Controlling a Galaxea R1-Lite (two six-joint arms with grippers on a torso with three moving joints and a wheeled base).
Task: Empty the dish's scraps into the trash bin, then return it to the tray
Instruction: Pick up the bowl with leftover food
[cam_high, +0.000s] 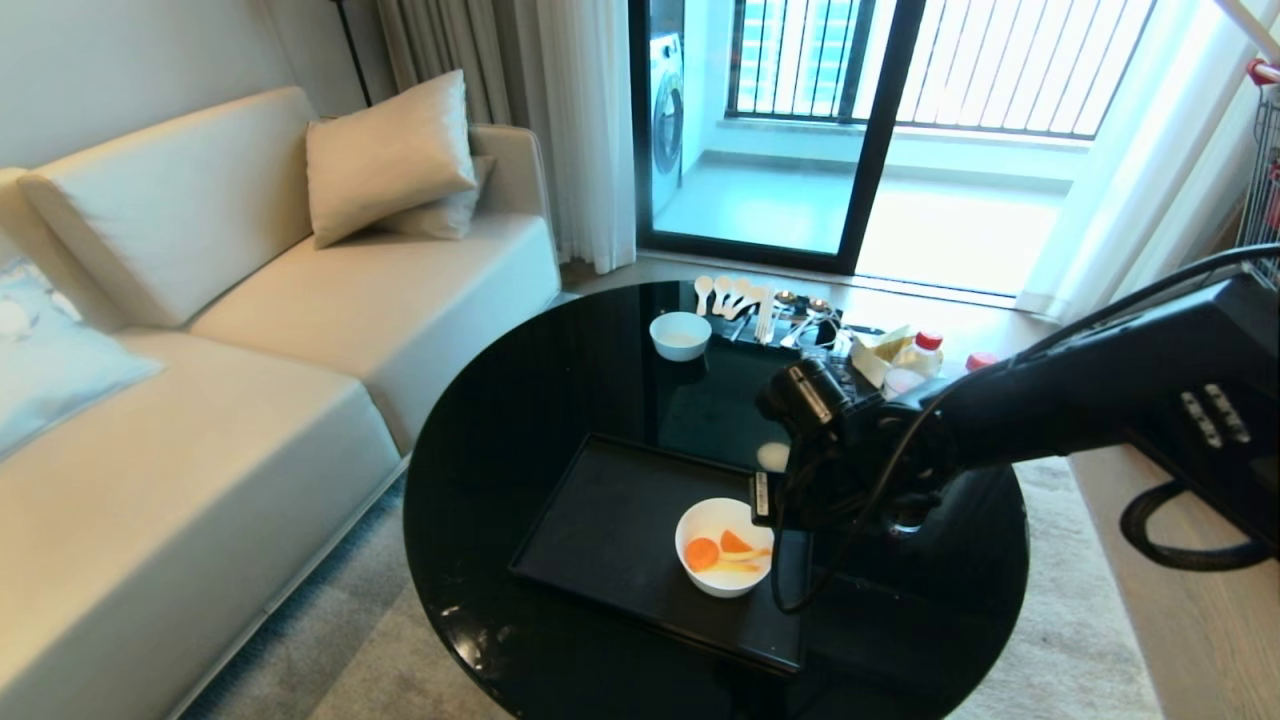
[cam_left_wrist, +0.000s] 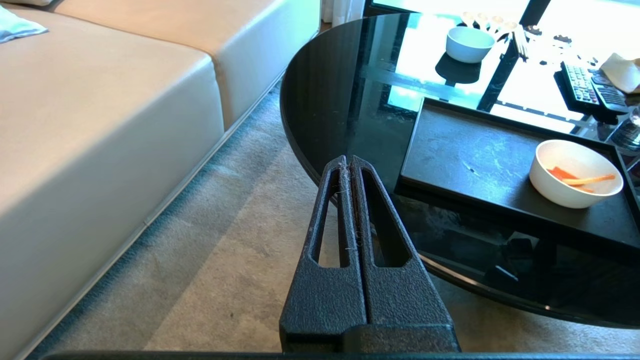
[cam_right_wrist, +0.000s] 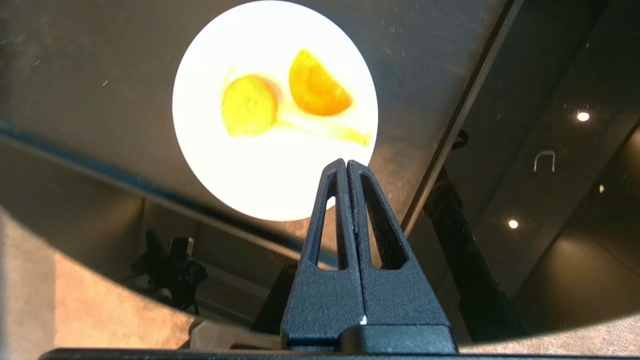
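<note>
Right hand (cam_right_wrist: 347, 162) — pressed together — above dish (cam_right_wrist: 275, 110)

Cream sofa (cam_high: 250, 330), carpet (cam_left_wrist: 210, 260), sunlit balcony door (cam_high: 800, 130)

My head camera looks down at the worktop (cam_high: 520, 400) from above. My left wrist camera views it low from the side; my right hangs close over the dish (cam_right_wrist: 275, 110), which all three share.

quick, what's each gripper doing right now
Left gripper: closed, empty, parked beside the table.
Right gripper: closed, empty, above the round white dish.
</note>
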